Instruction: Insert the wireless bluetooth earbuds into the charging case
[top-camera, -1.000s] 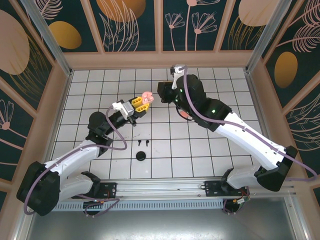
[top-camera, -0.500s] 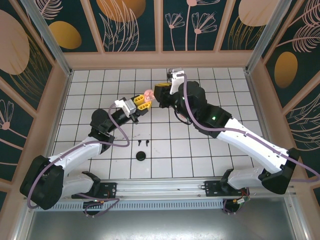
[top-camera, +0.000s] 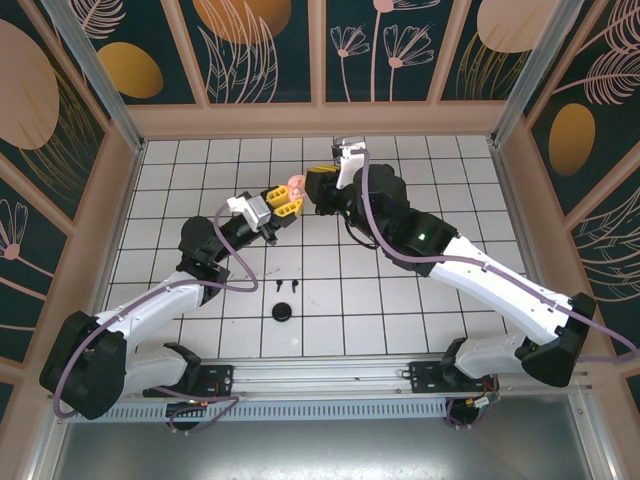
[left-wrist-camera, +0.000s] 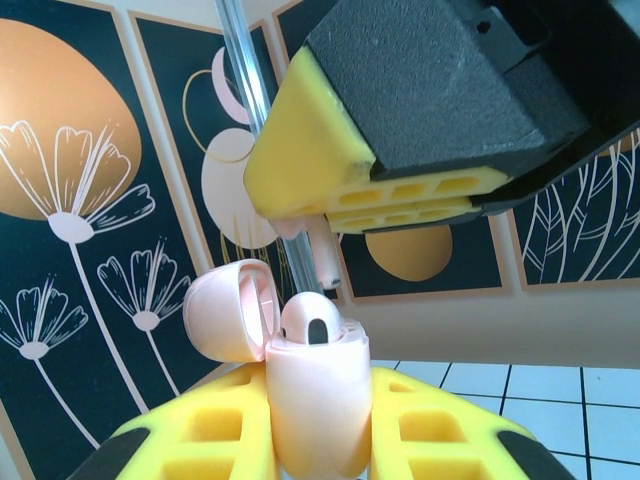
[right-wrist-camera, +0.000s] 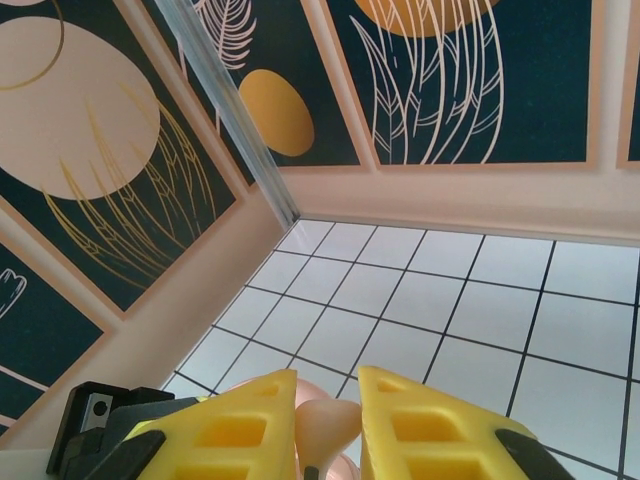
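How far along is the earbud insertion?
Done: one pale pink earbud looks seated in the open pale pink charging case. In hand: the left hand clamps that case; the right hand holds a second pale pink earbud stem-down just above it. Left: seat it, then the two black earbuds lying on the table.

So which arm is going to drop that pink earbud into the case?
Right. The right end effector pinches a pale pink earbud just above the open case, which the left end effector holds.
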